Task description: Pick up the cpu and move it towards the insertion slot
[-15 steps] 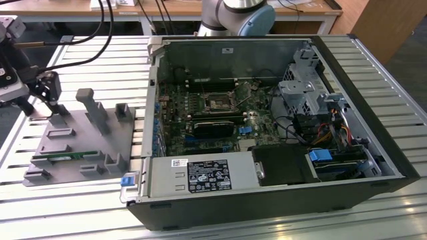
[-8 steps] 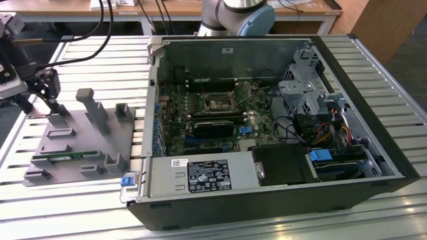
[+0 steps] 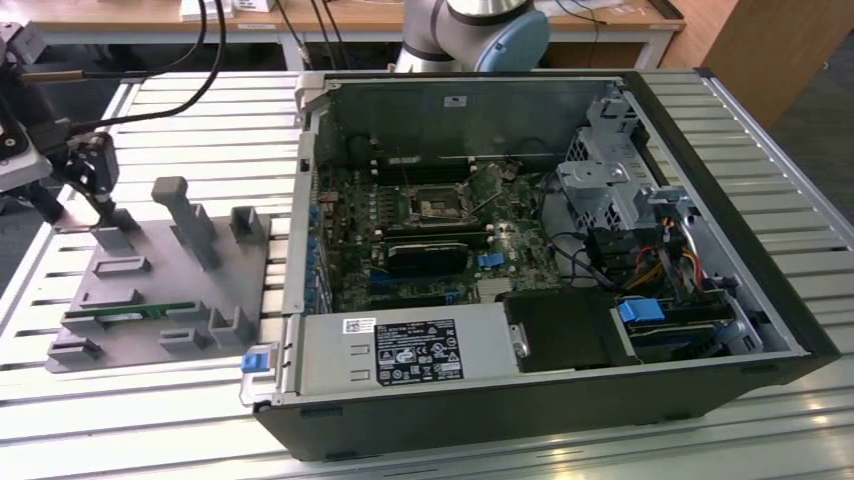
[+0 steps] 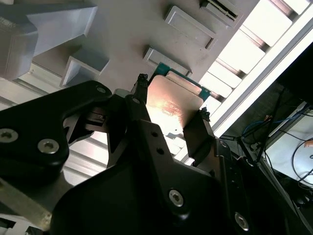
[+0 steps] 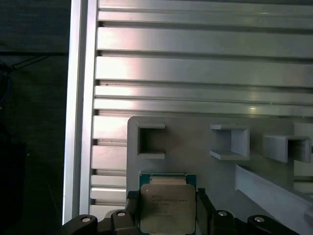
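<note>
gripper [image 3: 96, 205]: clamped on two opposite edges of the cpu [image 5: 166, 208], seen in both wrist views [image 4: 173, 98]
cpu: flat between the fingers [image 4: 195, 132], above the grey fixture plate [image 3: 200, 290]; clear of the plate
insertion slot [image 3: 438, 208]: inside the open computer case [image 3: 767, 300], well apart from the fixture plate, toward the exterior view's right

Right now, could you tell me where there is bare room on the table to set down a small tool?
Bare slats lie behind the grey fixture plate, beside the computer case; more lie in front of both. The plate is crowded with holders.
</note>
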Controlling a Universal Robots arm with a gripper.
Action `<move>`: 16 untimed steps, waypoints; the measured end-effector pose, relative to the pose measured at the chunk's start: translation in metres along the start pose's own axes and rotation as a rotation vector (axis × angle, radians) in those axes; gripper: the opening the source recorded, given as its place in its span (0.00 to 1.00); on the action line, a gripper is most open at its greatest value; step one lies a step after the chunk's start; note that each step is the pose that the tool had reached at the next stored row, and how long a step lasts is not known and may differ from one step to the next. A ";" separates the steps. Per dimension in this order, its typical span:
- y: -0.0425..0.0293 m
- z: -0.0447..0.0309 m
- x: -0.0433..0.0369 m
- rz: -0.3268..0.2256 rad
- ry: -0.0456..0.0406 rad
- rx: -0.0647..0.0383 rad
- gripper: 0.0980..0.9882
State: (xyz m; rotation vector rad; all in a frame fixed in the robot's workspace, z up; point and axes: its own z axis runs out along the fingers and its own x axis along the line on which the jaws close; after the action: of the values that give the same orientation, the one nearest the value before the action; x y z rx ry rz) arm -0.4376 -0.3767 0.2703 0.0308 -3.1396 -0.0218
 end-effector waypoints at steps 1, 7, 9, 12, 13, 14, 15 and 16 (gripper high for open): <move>0.0001 -0.0007 0.0000 0.000 0.0002 0.000 0.50; 0.0012 -0.0065 0.0000 0.000 0.0001 0.001 0.50; 0.0015 -0.0084 0.0000 0.000 0.0002 0.002 0.50; 0.0020 -0.0113 0.0000 0.000 0.0001 0.002 0.50; 0.0022 -0.0124 0.0000 0.000 0.0002 0.002 0.50; 0.0024 -0.0134 0.0000 0.000 0.0001 0.002 0.50; 0.0026 -0.0146 0.0000 0.000 0.0002 0.002 0.50; 0.0028 -0.0157 -0.0001 0.000 0.0001 0.003 0.50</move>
State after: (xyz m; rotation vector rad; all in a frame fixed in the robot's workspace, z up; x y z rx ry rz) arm -0.4375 -0.3741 0.2860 0.0310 -3.1395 -0.0177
